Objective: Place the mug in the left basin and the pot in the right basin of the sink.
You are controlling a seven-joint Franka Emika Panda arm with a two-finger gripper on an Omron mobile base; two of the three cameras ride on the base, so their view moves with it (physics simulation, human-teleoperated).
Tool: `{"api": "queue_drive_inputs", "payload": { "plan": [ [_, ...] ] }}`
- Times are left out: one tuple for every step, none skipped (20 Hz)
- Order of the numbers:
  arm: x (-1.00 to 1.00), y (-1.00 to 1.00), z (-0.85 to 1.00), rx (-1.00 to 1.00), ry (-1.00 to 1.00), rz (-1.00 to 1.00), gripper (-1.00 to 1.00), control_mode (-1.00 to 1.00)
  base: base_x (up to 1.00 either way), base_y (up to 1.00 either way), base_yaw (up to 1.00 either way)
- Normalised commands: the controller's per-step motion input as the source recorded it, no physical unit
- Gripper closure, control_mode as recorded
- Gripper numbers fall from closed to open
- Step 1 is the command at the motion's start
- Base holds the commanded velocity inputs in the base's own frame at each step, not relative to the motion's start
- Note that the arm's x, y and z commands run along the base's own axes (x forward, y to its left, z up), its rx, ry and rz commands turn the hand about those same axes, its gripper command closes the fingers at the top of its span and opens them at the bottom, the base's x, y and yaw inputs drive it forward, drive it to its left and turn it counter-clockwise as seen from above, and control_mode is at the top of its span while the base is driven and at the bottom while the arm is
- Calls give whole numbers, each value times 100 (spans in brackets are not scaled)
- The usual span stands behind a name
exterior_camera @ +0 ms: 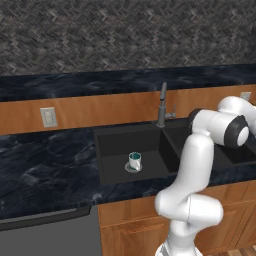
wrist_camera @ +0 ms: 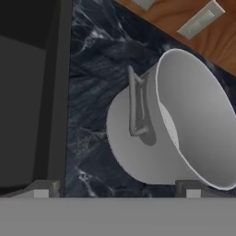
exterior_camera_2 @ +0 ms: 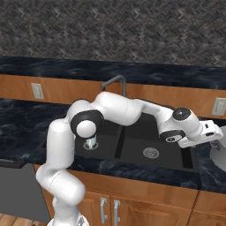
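already mug (exterior_camera: 134, 161) in left basin (exterior_camera: 112, 145); fingers (wrist_camera: 40, 189) wide open over pot (wrist_camera: 175, 124)

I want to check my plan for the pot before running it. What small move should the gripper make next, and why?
Probably ease down onto the pot and close on its rim or handle. The mug already sits in the left basin, and the open gripper hovers by the pot on the counter.

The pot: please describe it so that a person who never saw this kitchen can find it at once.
Start at the black double sink in the dark marble counter. On the counter just beside the right basin stands the pot, under the open gripper. It is plain pale grey with a side handle, much bigger than the white mug in the left basin.
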Motion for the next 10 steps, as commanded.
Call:
{"api": "queue_drive_inputs", "payload": {
  "plan": [
    [21,0,0,0,0,0,-100,-100,0,0,0],
    [21,0,0,0,0,0,-100,-100,0,0,0],
    [25,0,0,0,0,0,-100,-100,0,0,0],
    [26,0,0,0,0,0,-100,-100,0,0,0],
    [26,0,0,0,0,0,-100,-100,0,0,0],
    [26,0,0,0,0,0,-100,-100,0,0,0],
    [27,0,0,0,0,0,-100,-100,0,0,0],
    [26,0,0,0,0,0,-100,-100,0,0,0],
    [25,0,0,0,0,0,-100,-100,0,0,0],
    [25,0,-1,0,0,0,-100,-100,0,0,0]
  ]
}}
